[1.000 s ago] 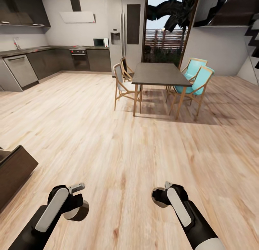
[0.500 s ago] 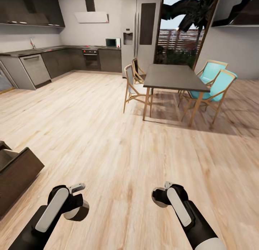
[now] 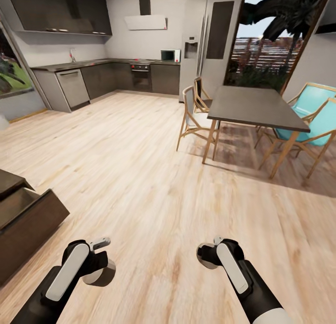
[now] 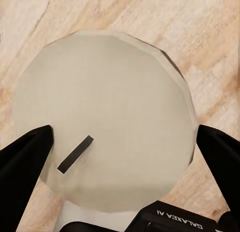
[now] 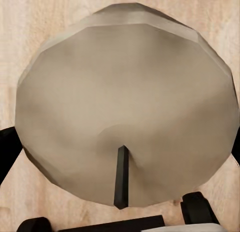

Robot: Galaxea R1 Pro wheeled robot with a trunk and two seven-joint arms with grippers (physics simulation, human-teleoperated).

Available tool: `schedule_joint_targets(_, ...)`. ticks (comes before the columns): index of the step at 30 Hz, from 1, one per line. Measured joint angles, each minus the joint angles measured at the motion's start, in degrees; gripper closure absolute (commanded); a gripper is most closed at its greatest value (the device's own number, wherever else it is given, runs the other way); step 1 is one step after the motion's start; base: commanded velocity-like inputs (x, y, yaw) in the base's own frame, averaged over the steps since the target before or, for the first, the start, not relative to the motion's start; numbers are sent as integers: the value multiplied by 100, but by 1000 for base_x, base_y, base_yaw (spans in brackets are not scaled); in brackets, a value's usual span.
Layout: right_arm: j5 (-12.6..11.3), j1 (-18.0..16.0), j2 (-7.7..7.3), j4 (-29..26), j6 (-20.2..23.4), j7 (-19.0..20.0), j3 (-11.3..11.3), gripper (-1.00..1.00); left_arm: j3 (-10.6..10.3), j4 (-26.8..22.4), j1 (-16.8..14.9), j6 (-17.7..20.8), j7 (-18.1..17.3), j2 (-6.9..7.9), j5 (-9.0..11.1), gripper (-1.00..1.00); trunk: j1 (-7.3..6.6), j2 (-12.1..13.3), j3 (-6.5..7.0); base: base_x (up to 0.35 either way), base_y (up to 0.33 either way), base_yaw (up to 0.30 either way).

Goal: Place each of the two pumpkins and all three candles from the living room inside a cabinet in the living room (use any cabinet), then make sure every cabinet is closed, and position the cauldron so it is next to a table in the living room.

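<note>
A: Carrying two candles at once?

B: Yes. The left end effector (image 4: 120, 142) is clamped on a stubby grey-tan cylinder candle (image 4: 102, 127); the right end effector (image 5: 120, 147) grips another grey-tan candle (image 5: 125, 111).

A: And the cabinet?

B: The long dark brown cabinet's open drawer (image 3: 28, 217) sits just outside the left end effector. Neither candle is stowed; pumpkins, third candle and cauldron remain, I judge.

Head camera overlooks floor (image 3: 154, 184); wrist cameras, apparently very close, share it.
</note>
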Motion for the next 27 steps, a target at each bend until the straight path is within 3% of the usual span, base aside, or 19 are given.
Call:
schedule_joint_targets(17, -11, -1, 0, 4, -7, 0, 7, 100, 1, -2, 0, 8, 1, 0, -11, 100, 0, 0, 0, 298, -28, 290)
schedule_joint_targets(27, -10, -1, 8, 12, -11, 0, 7, 100, 3, -1, 1, 7, 1, 0, -19, 100, 1, 0, 0, 273, -120, 291)
